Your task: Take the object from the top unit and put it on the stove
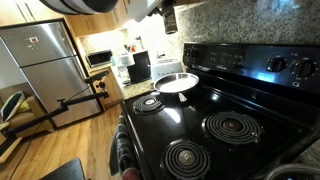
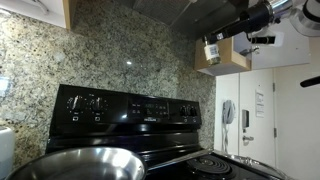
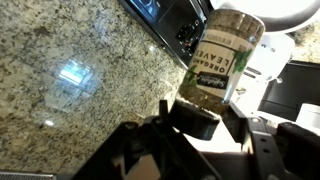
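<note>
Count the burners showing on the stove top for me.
3 burners in an exterior view: one beside the steel pan, a large one around the middle of the stove, one nearest the camera. A fourth may be hidden under the pan.

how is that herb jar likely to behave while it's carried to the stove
The herb jar looks light: small, filled with dried leaves. Its smooth round wall could slip or twist in the end effector, which seems to pinch only one end. Set on the glossy stove, its tall narrow shape may tip.
</note>
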Motion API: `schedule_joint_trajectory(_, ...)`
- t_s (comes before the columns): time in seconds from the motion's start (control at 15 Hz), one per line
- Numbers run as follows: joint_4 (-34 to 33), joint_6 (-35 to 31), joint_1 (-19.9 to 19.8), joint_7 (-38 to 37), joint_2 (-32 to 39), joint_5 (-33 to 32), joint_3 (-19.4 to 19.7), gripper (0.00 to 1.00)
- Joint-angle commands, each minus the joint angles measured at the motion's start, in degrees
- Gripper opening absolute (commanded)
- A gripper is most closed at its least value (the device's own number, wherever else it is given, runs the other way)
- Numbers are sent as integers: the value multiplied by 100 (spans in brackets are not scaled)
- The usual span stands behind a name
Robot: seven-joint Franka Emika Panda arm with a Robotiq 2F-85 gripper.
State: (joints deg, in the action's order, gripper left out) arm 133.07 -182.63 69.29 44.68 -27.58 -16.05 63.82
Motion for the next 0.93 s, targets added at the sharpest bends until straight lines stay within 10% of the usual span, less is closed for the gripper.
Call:
schedule_joint_trajectory(0.0, -349, 65, 788, -2, 135, 316, 599, 32)
schedule_joint_trajectory(0.53, -930, 18, 2081, -103, 151, 282, 2180, 32)
schedule_joint_trajectory(0.6, -711, 9, 1833, -96, 22, 167, 1947, 32)
schedule_joint_trajectory(0.67, -733, 9, 1868, -96, 13, 148, 2014, 57)
schedule_joint_trajectory(0.87, -721, 9, 1861, -92, -19, 130, 2012, 57)
